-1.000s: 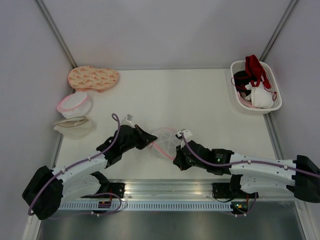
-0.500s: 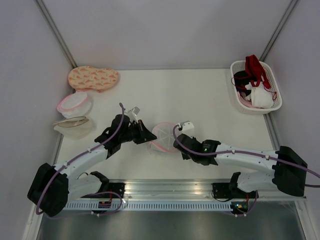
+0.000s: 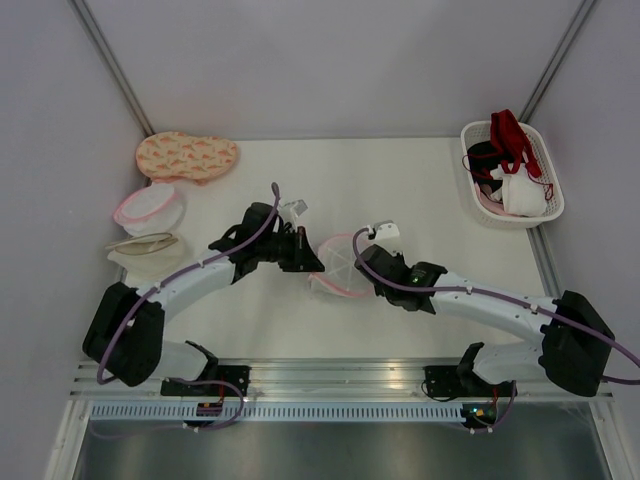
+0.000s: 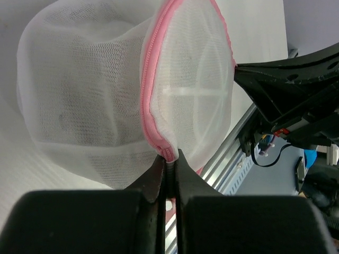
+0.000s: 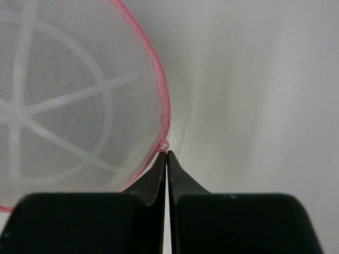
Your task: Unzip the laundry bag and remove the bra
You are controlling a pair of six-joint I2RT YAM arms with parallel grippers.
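The laundry bag (image 3: pixel 340 266), see-through white mesh with a pink zipper rim, sits near the table's middle between both grippers. My left gripper (image 3: pixel 316 264) is shut on the pink zipper rim at the bag's left side; in the left wrist view the rim (image 4: pixel 150 111) runs down into the closed fingertips (image 4: pixel 168 159). My right gripper (image 3: pixel 360 262) is shut on the small pink zipper pull (image 5: pixel 165 145) at the bag's right edge, its tips (image 5: pixel 166 154) pressed together. The bag's ribbed dome (image 5: pixel 69 106) fills the left of that view. The bra does not show; the mesh shows only faint grey shading.
A white basket (image 3: pixel 553 180) with red, black and white garments stands at the back right. At the left edge lie a fuller pink-rimmed mesh bag (image 3: pixel 148 207), a beige-rimmed mesh bag (image 3: pixel 145 250) and an orange patterned pouch (image 3: pixel 187 156). A metal rail (image 3: pixel 330 375) runs along the near edge.
The right gripper has moved away from the near edge and slightly right, carrying the bag's right edge with it. The left gripper has barely moved.
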